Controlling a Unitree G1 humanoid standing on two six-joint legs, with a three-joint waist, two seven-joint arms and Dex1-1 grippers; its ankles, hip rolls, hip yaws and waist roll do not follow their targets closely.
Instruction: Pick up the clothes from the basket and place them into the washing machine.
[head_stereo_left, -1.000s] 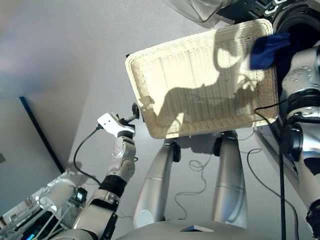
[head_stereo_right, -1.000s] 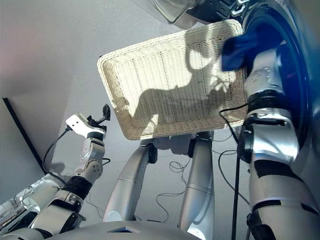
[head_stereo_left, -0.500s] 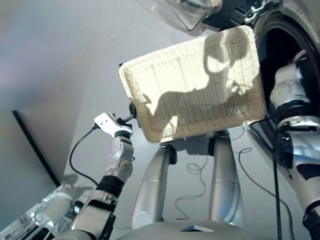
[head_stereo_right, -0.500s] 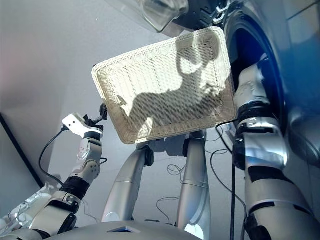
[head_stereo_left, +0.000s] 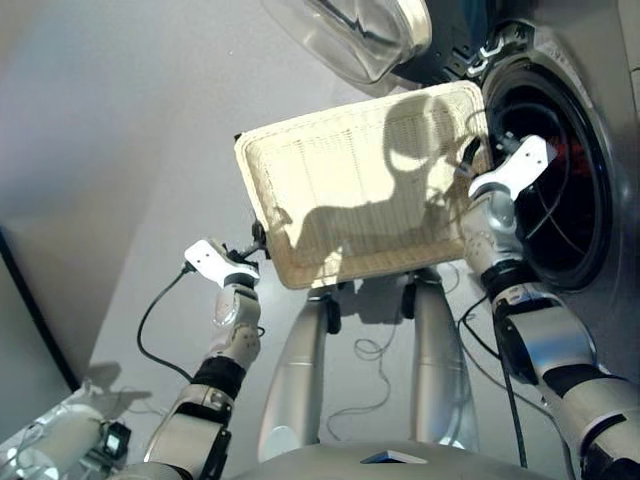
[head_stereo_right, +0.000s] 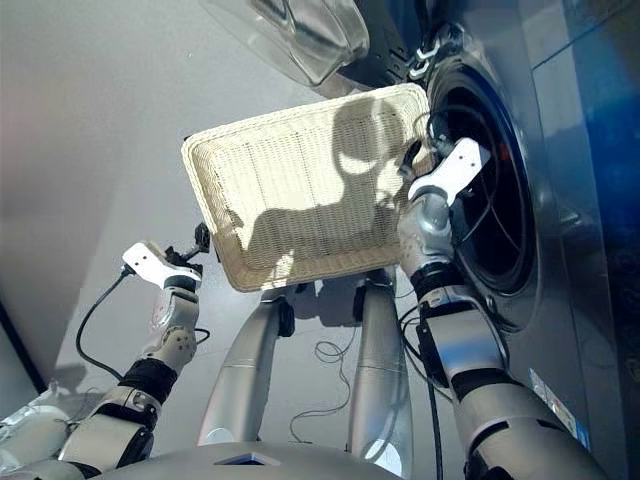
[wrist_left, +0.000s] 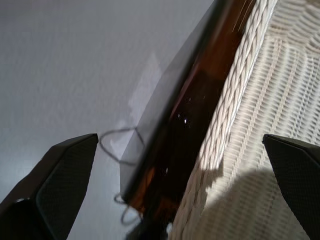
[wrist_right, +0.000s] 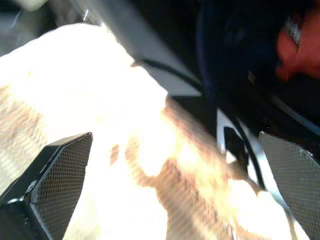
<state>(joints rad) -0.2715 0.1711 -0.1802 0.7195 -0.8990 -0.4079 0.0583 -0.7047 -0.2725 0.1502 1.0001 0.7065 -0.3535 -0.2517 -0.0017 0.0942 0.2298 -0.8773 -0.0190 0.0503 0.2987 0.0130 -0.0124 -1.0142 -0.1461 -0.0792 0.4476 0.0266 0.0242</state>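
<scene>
Right gripper (head_stereo_left: 478, 160) raised at the far right corner of the wicker basket (head_stereo_left: 330, 150), beside the porthole of the washing machine (head_stereo_left: 590, 130); fingers (wrist_right: 55, 185) spread wide in the right wrist view, holding nothing. Left gripper (head_stereo_left: 258, 235) level with the near left corner of the basket, just beside the rim; fingers (wrist_left: 60, 180) likewise wide apart and empty in the left wrist view. Basket shown holding no garment, with sunlight and a dark cast shape across its weave.

Surface and room: pale grey floor (head_stereo_left: 120, 120) on all sides but the right; loose black cables (head_stereo_left: 375, 350) trailing on it near the basket stand. Clear glass door (head_stereo_left: 365, 35) of the machine swung open beyond the basket's far edge. Dark grey steel front of the machine at the right, with a blue tinted band (head_stereo_right: 610, 120) along its panel in the right eye view.

Writing: small pale label (head_stereo_right: 548, 392) low on the machine front, too small to read.

Differences between views: right wrist view alone reaches into the drum, with a coral-red garment (wrist_right: 300, 47) next to a dark navy mass (wrist_right: 240, 40); the head views give only a red fleck deep in the drum (head_stereo_left: 572, 150). Left wrist view alone exposes a dark brown glossy edge (wrist_left: 200, 105) under the basket rim.
</scene>
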